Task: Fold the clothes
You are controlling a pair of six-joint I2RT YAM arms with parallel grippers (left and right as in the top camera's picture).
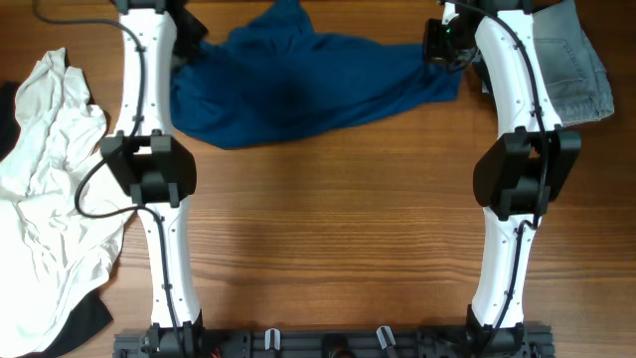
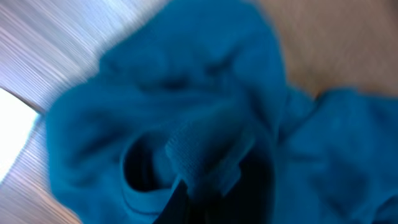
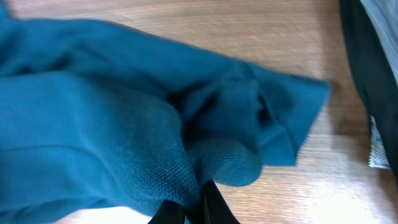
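Observation:
A blue shirt (image 1: 298, 85) lies stretched and rumpled across the far side of the wooden table. My left gripper (image 1: 187, 48) is at its left end, shut on a bunch of the blue cloth (image 2: 205, 158); the fingertips (image 2: 186, 208) are mostly buried in fabric. My right gripper (image 1: 442, 42) is at the shirt's right end, with its fingers (image 3: 198, 208) pinched shut on a fold of the blue shirt (image 3: 124, 124).
A white garment (image 1: 50, 179) lies crumpled at the left edge over something black (image 1: 84, 323). A folded grey denim piece (image 1: 576, 65) lies at the far right. Bare wood (image 1: 328, 229) fills the middle and front of the table.

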